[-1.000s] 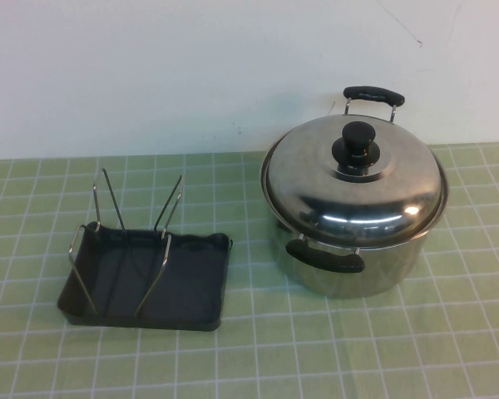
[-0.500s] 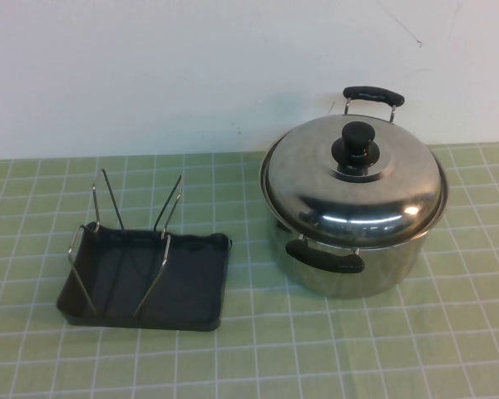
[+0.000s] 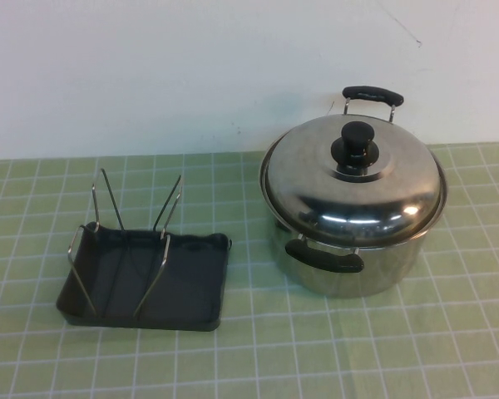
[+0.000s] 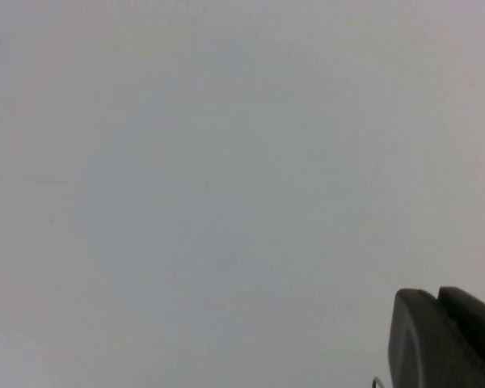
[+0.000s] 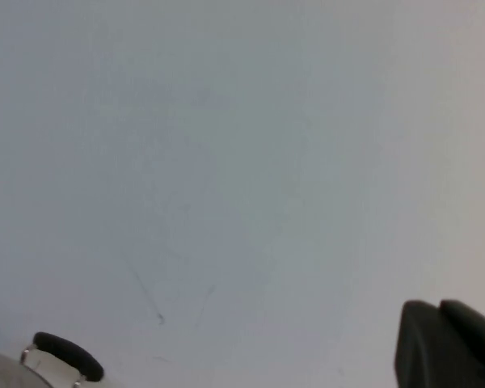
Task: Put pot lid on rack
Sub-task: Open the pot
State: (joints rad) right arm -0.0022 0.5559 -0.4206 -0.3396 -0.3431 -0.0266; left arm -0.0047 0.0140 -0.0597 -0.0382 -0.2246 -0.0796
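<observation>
The pot lid [image 3: 374,199] is a shiny steel dome with a black knob [image 3: 355,143]. It rests on a deep steel pot [image 3: 349,270] at the right of the table in the high view. The rack [image 3: 191,287] is a black tray with upright wire prongs [image 3: 162,218], and it stands empty to the pot's left. Neither arm shows in the high view. My left gripper [image 4: 435,297] shows only its dark fingertips, pressed together, against the bare wall. My right gripper [image 5: 438,307] looks the same, fingertips together, well above the pot's far handle [image 5: 65,354].
A green checked cloth [image 3: 316,349] covers the table. A white wall [image 3: 191,75] stands right behind the pot and rack. The pot has black handles at the near side [image 3: 324,258] and the far side [image 3: 373,96].
</observation>
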